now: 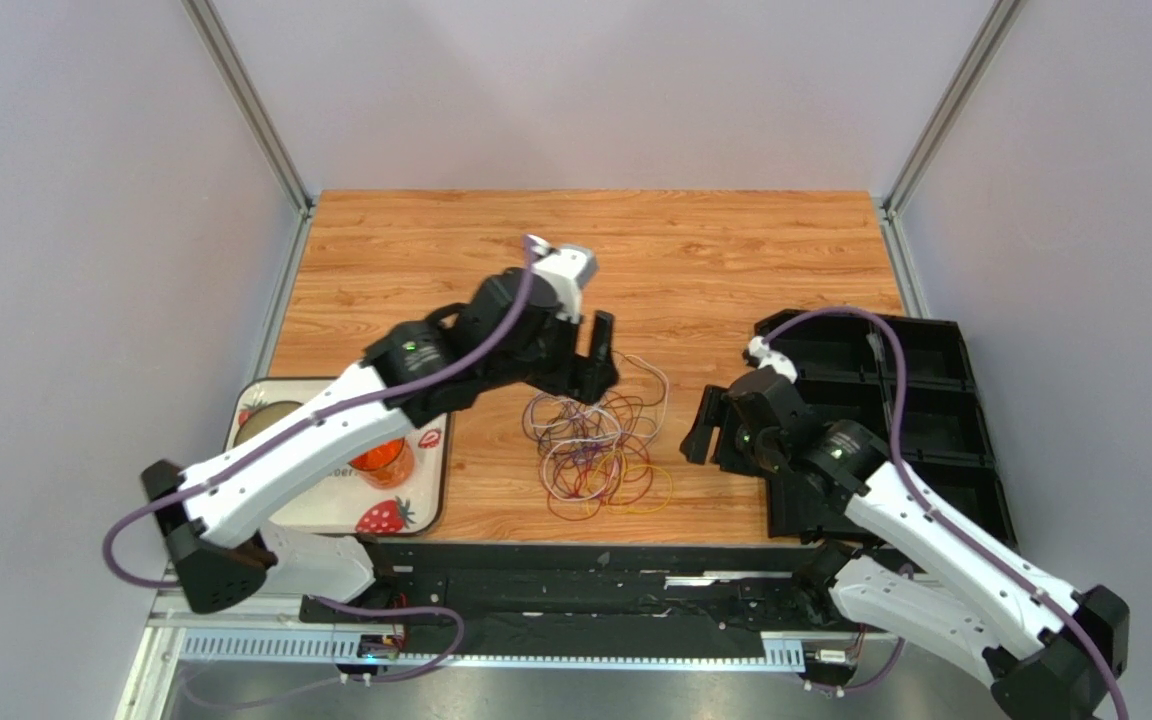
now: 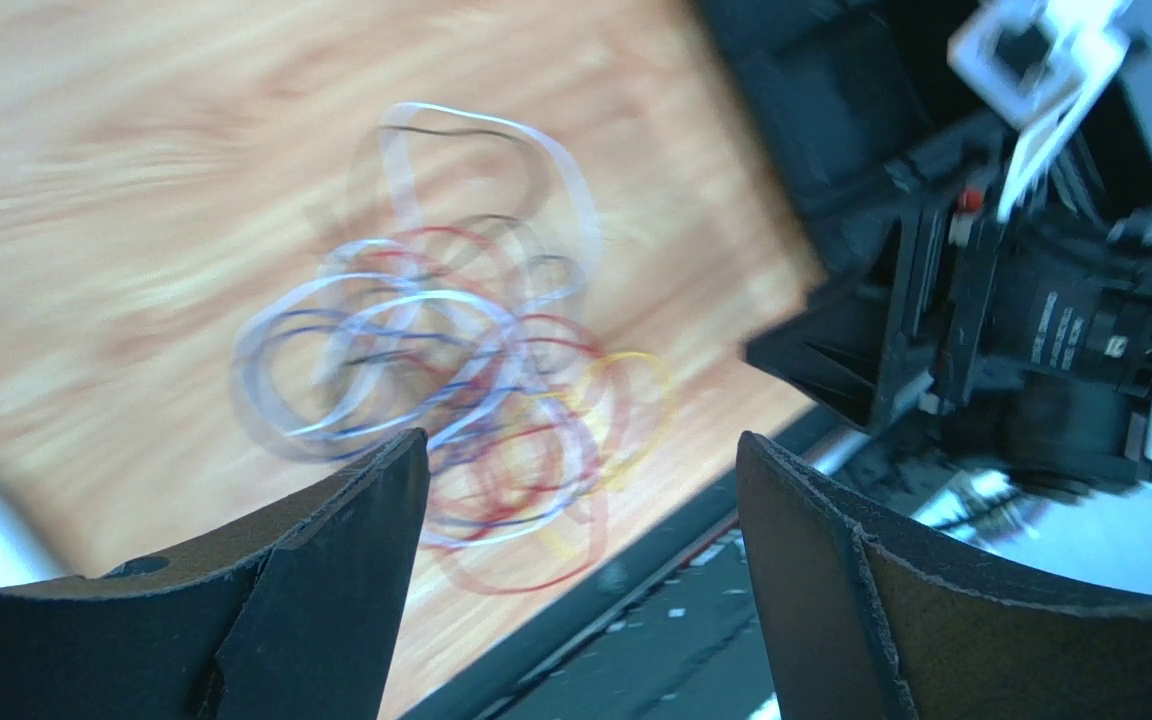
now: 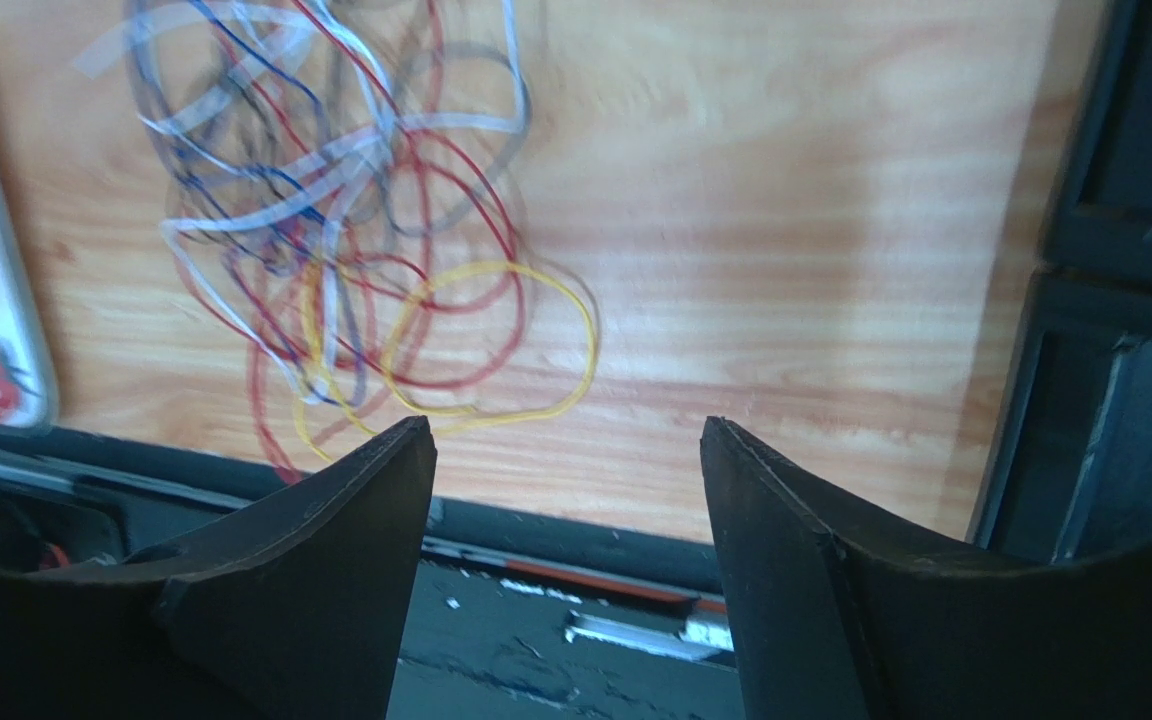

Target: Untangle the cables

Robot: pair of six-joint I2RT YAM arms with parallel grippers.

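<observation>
Right now the cables (image 1: 597,446) lie tangled on the counter (image 1: 748,255), near the middle of its near edge. The left gripper (image 1: 599,357) hangs over their far side, fingers apart, empty; the right gripper (image 1: 704,428) sits just beside them, likewise spread.

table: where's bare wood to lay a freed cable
Bare wood: the far strip of the table behind the left arm, and the patch between the cables and the black bins, beyond the right tool. Crowded: near centre, where the left tool hangs over the pile, and the strawberry tray on the left.
</observation>
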